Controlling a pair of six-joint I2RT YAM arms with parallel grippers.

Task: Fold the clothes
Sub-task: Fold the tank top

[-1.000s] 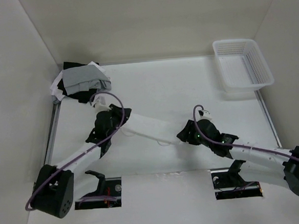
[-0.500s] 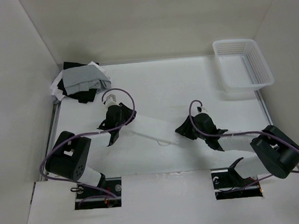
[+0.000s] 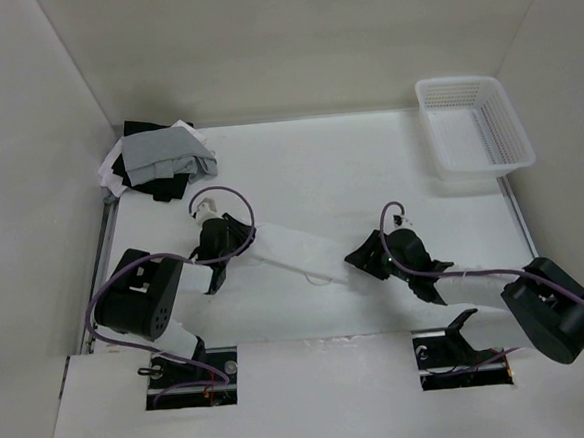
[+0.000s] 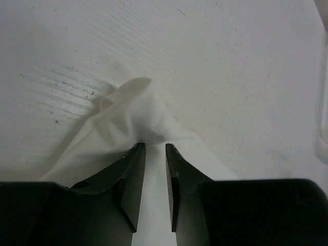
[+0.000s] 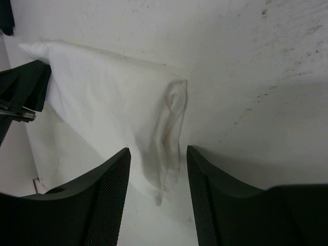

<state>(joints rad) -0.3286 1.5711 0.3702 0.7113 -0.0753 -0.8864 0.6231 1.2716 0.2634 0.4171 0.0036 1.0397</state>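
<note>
Left wrist view: left gripper [image 4: 155, 146] pinches a mere tuft of thin white fabric garment [image 4: 136, 115], liable to slip; right gripper [image 5: 158, 150] is partly open.

We look down on a white table [image 3: 308, 168] boxed in by plain pale walls [image 3: 290, 49] at nine, twelve and three o'clock. At two o'clock we see a white plastic basket [image 3: 474, 126]; at ten o'clock, a heap of grey, black and white clothes [image 3: 157, 158]. The light is soft and even.
</note>
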